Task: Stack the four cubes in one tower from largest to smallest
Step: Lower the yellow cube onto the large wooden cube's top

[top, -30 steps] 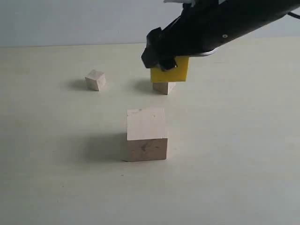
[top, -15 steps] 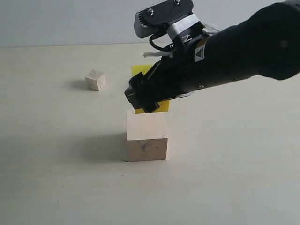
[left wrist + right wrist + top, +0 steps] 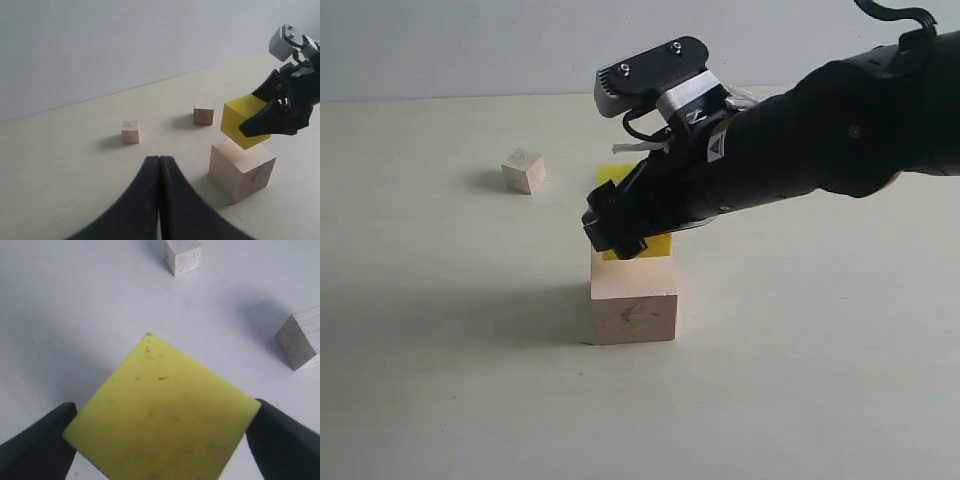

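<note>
The yellow cube (image 3: 613,176) is bright and smooth, with sharp edges and a few faint dark specks on the broad face that the right wrist view shows. The right gripper (image 3: 617,232) grasps it: its two black fingers (image 3: 39,446) press against opposite sides of the cube, which fills the space between them. The cube hangs directly over the top of the large wooden cube (image 3: 633,298), tilted so that one lower edge dips toward that top. Whether the two touch cannot be told, as the black arm covers much of the gap in the exterior view.

The large wooden cube is pale bare wood with a faint grain and a small dark mark on its front face. It sits flat on the cream table (image 3: 820,390).

A small cube (image 3: 524,171) of the same pale wood lies behind the large wooden cube and well off to its left, turned so that a corner faces forward. The other small cube (image 3: 204,111), also pale wood, lies behind the large wooden cube, apart from it; in the exterior view the arm hides it. Which of these two is the smaller cannot be told.

The left gripper (image 3: 160,161) hovers to the left of the large wooden cube, well apart from it, with its dark fingers (image 3: 142,195) pressed together and nothing between them.
</note>
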